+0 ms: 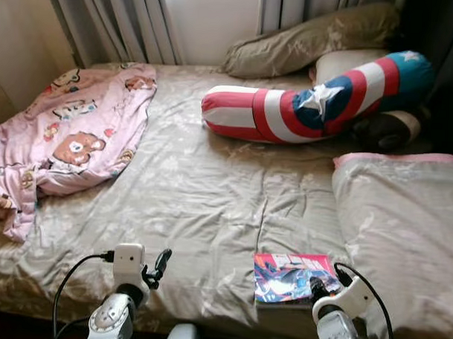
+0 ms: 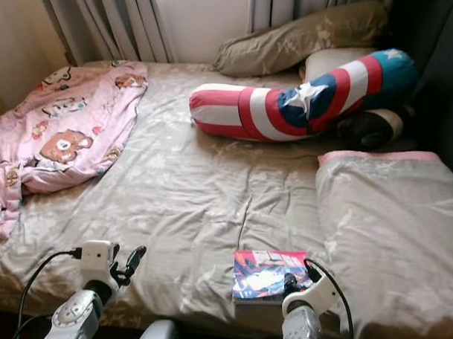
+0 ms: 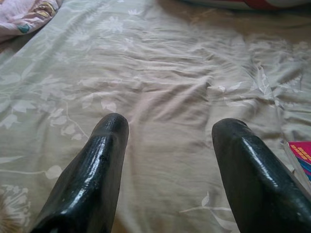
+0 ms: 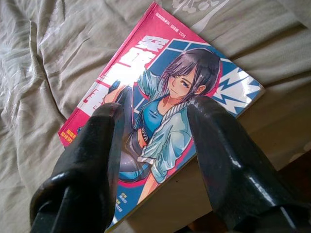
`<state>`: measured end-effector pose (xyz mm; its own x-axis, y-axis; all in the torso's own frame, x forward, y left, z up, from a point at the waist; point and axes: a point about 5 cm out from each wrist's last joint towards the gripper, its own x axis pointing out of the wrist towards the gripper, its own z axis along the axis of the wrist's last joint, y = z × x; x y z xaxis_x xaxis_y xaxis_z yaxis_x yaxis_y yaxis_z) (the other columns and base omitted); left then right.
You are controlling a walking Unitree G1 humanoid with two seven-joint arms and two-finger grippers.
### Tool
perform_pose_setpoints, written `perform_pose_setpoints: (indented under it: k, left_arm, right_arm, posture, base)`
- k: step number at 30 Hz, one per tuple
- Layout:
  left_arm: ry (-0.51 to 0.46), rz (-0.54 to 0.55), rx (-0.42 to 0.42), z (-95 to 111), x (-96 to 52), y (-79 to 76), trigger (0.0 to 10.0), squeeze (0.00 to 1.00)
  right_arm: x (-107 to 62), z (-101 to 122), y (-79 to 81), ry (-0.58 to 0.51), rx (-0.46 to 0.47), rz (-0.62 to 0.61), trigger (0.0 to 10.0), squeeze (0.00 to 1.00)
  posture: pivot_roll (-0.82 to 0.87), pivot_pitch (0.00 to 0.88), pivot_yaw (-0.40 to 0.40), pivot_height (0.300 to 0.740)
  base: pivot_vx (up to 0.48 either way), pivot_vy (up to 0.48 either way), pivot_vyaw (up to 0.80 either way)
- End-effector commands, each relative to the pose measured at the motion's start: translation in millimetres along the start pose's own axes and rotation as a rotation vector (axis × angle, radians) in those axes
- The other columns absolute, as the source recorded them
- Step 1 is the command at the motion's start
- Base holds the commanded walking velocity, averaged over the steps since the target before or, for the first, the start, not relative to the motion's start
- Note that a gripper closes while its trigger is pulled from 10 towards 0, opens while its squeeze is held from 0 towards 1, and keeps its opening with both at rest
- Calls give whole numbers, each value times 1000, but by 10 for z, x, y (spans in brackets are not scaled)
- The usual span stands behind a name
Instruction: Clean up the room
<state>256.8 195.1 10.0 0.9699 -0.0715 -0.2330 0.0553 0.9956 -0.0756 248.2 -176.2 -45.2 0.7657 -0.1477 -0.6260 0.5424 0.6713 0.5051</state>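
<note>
I'm standing at the foot of a bed (image 1: 211, 191) covered in a beige floral sheet. A comic book (image 1: 291, 277) with a pink-edged cover and a drawn dark-haired figure lies flat on the sheet near the bed's near edge, toward my right side.

My right gripper (image 4: 155, 114) is directly over that comic book. In the right wrist view its two black fingers (image 4: 95, 160) stand apart, spread above the cover with the drawn figure between them; they are not clamped on anything. From the head camera the right gripper (image 1: 323, 286) sits at the book's near right corner, and I can't tell whether the tips touch the cover.

My left gripper (image 3: 167, 128) is out over bare sheet to the left of the book, fingers (image 3: 97, 165) also spread wide with nothing between them. A corner of the book shows just beside one finger in that wrist view.

Further up the bed, a pink blanket (image 1: 71, 134) printed with cartoon bears lies crumpled along the left side. A red, white and blue striped bolster (image 1: 310, 105) with a star lies across the head end, in front of a beige pillow (image 1: 313, 42). A folded beige quilt (image 1: 403, 220) with a pink edge covers the right side, just beside the comic book.
</note>
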Motion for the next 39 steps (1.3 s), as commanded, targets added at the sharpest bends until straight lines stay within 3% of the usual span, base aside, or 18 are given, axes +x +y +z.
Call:
perform_pose_setpoints:
  k: [1,25,26,28,35,39]
  left_arm:
    - [10,7,9,-17,-4,24,10000,0]
    - [10,7,9,-17,-4,24,10000,0]
    - [72,68,-47,-197,-26,73,10000,0]
    - [173,154,-123,-423,-112,120,10000,0]
    - [169,150,-105,-409,-105,153,10000,0]
    - [169,151,-103,-414,-98,169,10000,0]
  right_arm:
    - [0,-4,16,0,-7,8,10000,0]
    - [0,-4,16,0,-7,8,10000,0]
    - [-19,-25,-66,26,-196,12,10000,0]
    - [-51,-60,-183,68,-464,23,10000,0]
    - [-48,-84,-141,71,-470,30,10000,0]
    - [-48,-86,-120,69,-527,53,10000,0]
  posture:
    - [100,0,37,646]
    - [100,0,37,646]
    - [68,0,9,646]
    - [70,0,11,646]
    - [75,0,16,646]
    - [74,0,19,646]
  base:
    - [0,0,0]
    - [0,0,0]
    - [0,0,0]
    - [0,0,0]
    - [0,0,0]
    - [0,0,0]
